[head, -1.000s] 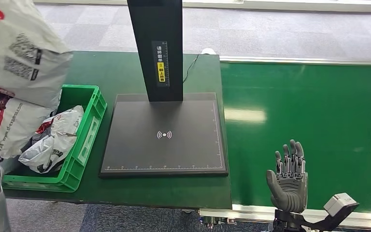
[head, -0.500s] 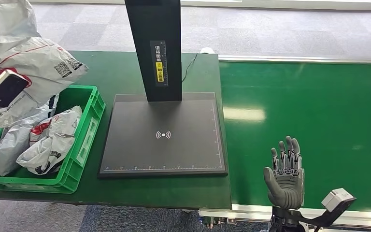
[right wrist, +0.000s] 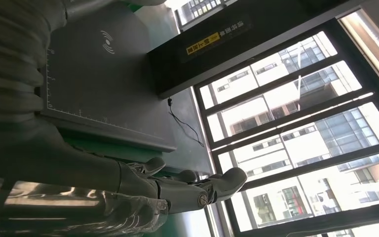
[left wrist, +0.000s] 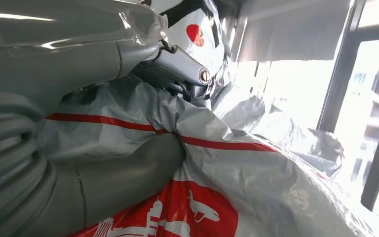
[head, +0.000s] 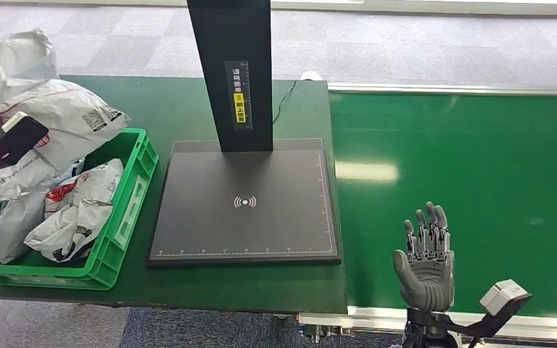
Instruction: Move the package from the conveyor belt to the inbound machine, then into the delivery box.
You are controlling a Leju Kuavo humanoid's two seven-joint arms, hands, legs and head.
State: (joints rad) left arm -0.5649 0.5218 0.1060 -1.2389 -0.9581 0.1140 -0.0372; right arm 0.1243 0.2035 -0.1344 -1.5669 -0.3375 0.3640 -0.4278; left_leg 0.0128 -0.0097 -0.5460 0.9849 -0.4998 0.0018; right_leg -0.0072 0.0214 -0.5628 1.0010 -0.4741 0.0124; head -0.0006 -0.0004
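My left hand (head: 6,145) is at the far left, gripping a grey-white package (head: 65,119) with printed labels and red marks, held over the green delivery box (head: 134,203). In the left wrist view the thumb (left wrist: 128,168) presses into the crumpled package (left wrist: 256,182). My right hand (head: 426,261) stands open and upright over the near edge of the green conveyor belt (head: 479,181), holding nothing; its fingers (right wrist: 187,190) are stretched out. The inbound machine's black plate (head: 246,232) lies bare between the box and the belt.
Other grey bags (head: 80,210) lie in the delivery box. The machine's black column (head: 236,72) rises behind the plate, with a thin cable (head: 286,98) on the green table. In the right wrist view the plate (right wrist: 103,89) lies beside my hand.
The package in my left hand has come down from high at the left edge toward the delivery box. My right hand has drifted slightly lower and to the left.
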